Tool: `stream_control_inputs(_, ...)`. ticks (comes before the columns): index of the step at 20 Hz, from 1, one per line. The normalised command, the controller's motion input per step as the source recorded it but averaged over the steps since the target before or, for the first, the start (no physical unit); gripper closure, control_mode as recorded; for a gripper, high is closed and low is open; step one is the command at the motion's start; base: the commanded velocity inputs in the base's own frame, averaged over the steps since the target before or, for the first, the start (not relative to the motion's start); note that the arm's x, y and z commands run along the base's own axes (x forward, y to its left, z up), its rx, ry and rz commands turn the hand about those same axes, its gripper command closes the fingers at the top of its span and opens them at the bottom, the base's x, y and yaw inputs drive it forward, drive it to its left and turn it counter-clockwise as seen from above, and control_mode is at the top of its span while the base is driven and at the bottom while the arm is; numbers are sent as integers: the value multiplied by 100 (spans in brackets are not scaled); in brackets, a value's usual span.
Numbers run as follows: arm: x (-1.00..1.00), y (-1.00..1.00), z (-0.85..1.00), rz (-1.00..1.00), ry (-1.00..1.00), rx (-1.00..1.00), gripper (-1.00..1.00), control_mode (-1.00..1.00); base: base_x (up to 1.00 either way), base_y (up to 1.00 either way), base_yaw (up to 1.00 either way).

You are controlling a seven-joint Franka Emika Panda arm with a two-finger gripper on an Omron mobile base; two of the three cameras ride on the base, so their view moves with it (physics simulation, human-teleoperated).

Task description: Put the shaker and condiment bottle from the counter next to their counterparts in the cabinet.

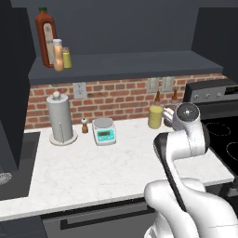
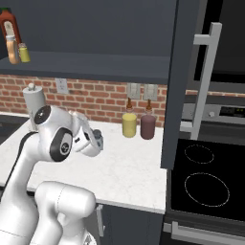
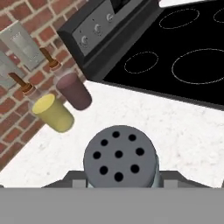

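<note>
The condiment bottle [image 1: 58, 55] is already seen on the shelf of the cabinet [image 1: 125, 65], at the upper left of the left base view, set just beside the tall red bottle [image 1: 45, 37] and the small yellow shaker [image 1: 67, 57]; that half of the task is judged done. The other half is under way. In the hand view the shaker [image 3: 120, 157] is seen from above at the bottom centre, its dark grey perforated cap close under the camera, and it appears to be clasped between the jaws of the gripper [image 3: 120, 179], which are drawn in narrowly against its sides (the fingertips themselves are largely hidden by the cap). In the right base view the gripper [image 2: 98, 141] is found left of centre, above the counter [image 2: 129, 167], with a bluish shape at its tip. Whether the shaker has been lifted off the worktop cannot be told for certain. Beyond it, at the left of the hand view, a yellow jar [image 3: 53, 113] and a maroon jar [image 3: 74, 91] stand against the brick wall, untouched. What is left, by this judgement, is the carrying of the shaker up to the shelf and its setting down next to the yellow shaker
</note>
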Motion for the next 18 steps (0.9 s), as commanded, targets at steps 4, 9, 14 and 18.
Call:
stream_control_inputs(4, -10, 3, 30, 38, -14, 0, 100, -100, 0, 0, 0)
stream_control_inputs(9, -15, 3, 24, 43, -14, 0, 100, -100, 0, 0, 0)
stream_control_inputs(14, -21, 8, 17, 45, -13, -6, 100, -100, 0, 0, 0)
stream_control_inputs(18, -32, 18, 10, 47, -9, -14, 100, -100, 0, 0, 0)
